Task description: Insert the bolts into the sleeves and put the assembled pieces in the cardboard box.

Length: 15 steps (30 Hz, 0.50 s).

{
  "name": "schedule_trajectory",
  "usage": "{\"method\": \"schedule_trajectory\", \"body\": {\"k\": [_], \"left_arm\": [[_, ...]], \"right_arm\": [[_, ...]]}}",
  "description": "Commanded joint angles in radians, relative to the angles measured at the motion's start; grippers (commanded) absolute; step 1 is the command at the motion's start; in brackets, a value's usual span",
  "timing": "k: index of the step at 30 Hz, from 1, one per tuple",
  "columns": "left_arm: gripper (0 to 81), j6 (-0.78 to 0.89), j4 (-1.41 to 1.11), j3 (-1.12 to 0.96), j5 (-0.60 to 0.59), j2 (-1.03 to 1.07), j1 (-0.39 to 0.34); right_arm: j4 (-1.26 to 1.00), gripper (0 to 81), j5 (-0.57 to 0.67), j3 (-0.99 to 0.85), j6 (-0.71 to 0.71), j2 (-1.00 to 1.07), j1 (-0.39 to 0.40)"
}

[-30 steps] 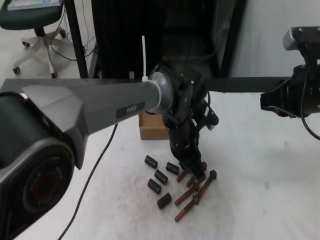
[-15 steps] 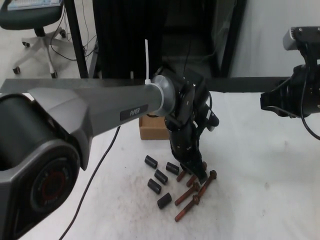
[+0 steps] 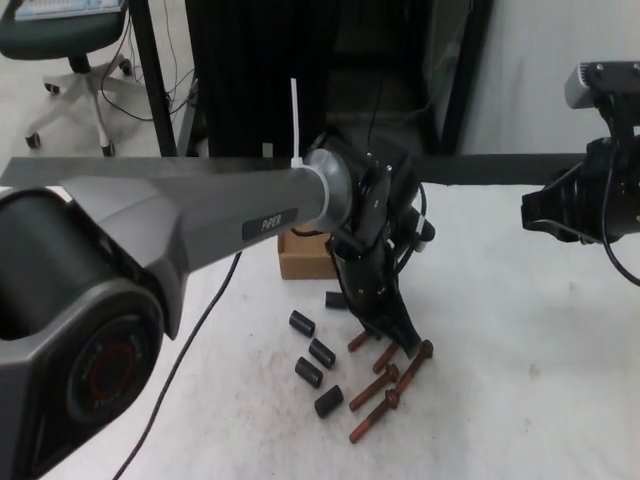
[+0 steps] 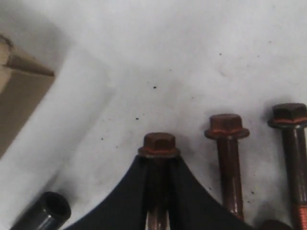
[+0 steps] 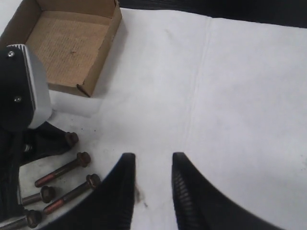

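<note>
Bolt (image 4: 159, 143) sits clamped between the closed jaws of the left gripper (image 4: 158, 167), its head poking past the fingertips, beside the other bolts (image 4: 226, 143). Over the last second that gripper has risen slightly from the pile, so the pick looks made and a sleeve (image 4: 45, 211) comes next. The right gripper (image 5: 152, 165) hangs open, well apart.

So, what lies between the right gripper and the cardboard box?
Bare white cloth lies between the right gripper and the cardboard box, as the right wrist view shows. The bolts lie off to one side of that stretch.
</note>
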<state>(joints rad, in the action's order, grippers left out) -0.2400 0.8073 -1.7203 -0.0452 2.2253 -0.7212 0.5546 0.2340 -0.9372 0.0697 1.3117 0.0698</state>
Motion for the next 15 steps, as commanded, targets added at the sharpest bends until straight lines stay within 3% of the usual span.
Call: {"method": "schedule_trajectory", "body": {"k": [1,8,13,15], "left_arm": [[0.4,0.033,0.002,-0.065,0.037,-0.008,0.011],[0.4,0.107,-0.003,-0.17,0.037,-0.128,0.021],[0.3,0.136,0.025,-0.17,0.045,-0.281,0.061],[0.3,0.127,0.064,-0.164,0.076,-0.346,0.094]], "right_arm": [[0.003,25.8,0.011,-0.01,0.006,-0.013,-0.003],[0.003,25.8,0.023,-0.01,0.006,-0.013,-0.003],[-0.037,25.8,0.227,-0.01,-0.004,-0.013,0.004],[-0.074,25.8,0.248,-0.01,-0.027,-0.013,0.019]]}}
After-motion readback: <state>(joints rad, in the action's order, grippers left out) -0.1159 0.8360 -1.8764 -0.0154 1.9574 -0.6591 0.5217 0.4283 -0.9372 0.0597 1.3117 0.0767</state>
